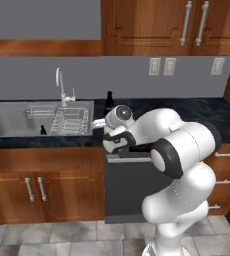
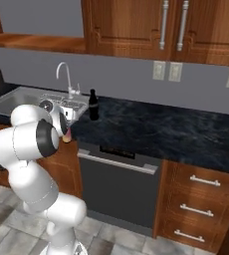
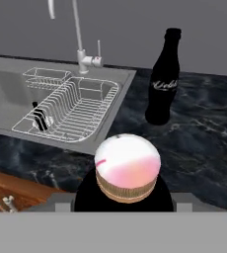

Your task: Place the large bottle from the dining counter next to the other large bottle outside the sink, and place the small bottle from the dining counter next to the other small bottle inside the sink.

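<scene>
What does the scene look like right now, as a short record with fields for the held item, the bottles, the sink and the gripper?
held item: bottle with a pink-white cap, seen from above, close in the hand view
large bottle: dark, upright on the counter right of the sink, at
small bottle: dark, in the sink by the wire rack
sink: steel basin with faucet
gripper: appears shut on the capped bottle

Pink-white capped dark bottle [image 3: 128, 170] close at bottom centre, large dark bottle [image 3: 163, 81] upright on black marble counter [image 3: 204, 133] beside steel sink [image 3: 17, 94], wire rack [image 3: 71, 106], small dark bottle [image 3: 38, 117], faucet [image 3: 81, 39] behind.
</scene>
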Motion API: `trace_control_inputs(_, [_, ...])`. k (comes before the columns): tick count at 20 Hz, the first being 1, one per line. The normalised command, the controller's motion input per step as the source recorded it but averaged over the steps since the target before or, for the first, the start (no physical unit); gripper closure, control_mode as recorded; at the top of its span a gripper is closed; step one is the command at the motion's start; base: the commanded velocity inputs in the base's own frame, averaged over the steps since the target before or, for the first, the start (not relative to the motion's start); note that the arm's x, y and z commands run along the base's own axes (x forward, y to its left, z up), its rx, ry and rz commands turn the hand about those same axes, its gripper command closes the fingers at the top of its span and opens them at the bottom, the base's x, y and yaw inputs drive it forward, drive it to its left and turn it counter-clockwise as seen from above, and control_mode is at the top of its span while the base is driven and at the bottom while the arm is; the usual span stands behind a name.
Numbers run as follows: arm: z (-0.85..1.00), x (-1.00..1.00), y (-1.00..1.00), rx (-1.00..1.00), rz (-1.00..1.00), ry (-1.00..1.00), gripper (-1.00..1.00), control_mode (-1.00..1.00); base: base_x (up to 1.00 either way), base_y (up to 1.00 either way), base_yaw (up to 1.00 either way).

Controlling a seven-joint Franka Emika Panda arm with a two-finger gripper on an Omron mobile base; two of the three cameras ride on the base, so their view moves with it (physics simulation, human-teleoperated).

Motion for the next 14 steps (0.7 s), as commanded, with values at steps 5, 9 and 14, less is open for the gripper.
trace_control_inputs(5, [0.00, 0.00, 0.00, 0.00, 0.00, 0.00, 1.00, 1.00, 0.48, 0.34, -0.23])
trace_control_inputs(9, [0.00, 0.00, 0.00, 0.00, 0.00, 0.00, 1.00, 1.00, 0.51, 0.42, -0.17])
trace_control_inputs(14, [0.00, 0.00, 0.00, 0.00, 0.00, 0.00, 1.00, 1.00, 0.52, 0.37, -0.14])
